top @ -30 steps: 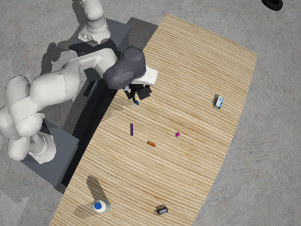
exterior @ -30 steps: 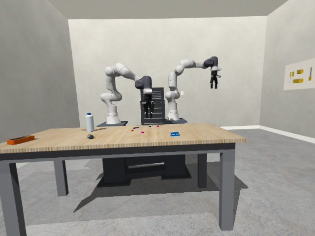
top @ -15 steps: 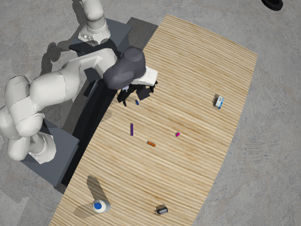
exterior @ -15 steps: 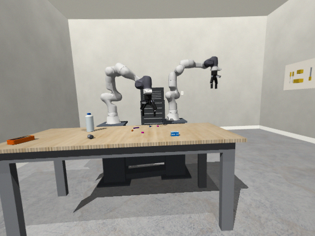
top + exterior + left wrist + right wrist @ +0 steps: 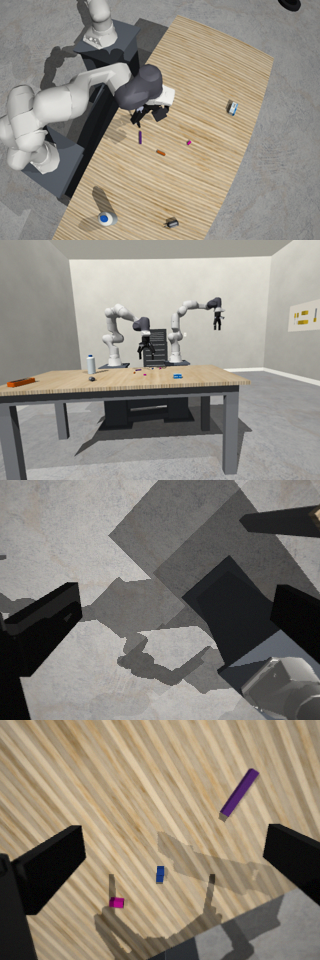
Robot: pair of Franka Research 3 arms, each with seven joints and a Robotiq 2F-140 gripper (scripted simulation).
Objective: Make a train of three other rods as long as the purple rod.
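1. Orange rod (image 5: 161, 152) (image 5: 134, 372): foreshortened in exterior; slants down rightward from above.
2. Purple rod (image 5: 140, 137) (image 5: 138, 369) (image 5: 240, 793): flat on the table, upright in the top picture.
3. Right gripper (image 5: 153, 117) (image 5: 146, 357) (image 5: 175, 840): fingers spread, hiding blue (image 5: 152, 368) (image 5: 160, 874) from above.
4. Left gripper (image 5: 217, 329) (image 5: 177, 601): spread, outside top view.

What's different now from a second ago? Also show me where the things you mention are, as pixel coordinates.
The right gripper (image 5: 153, 118) (image 5: 146, 359) (image 5: 173, 841) has spread its fingers wide and moved toward the purple rod (image 5: 140, 137) (image 5: 138, 369) (image 5: 240, 793), leftward in the exterior view. Nothing was taken hold of. The purple rod, orange rod (image 5: 160, 152) (image 5: 134, 372) and left gripper (image 5: 217, 329) (image 5: 176, 601) stayed put.
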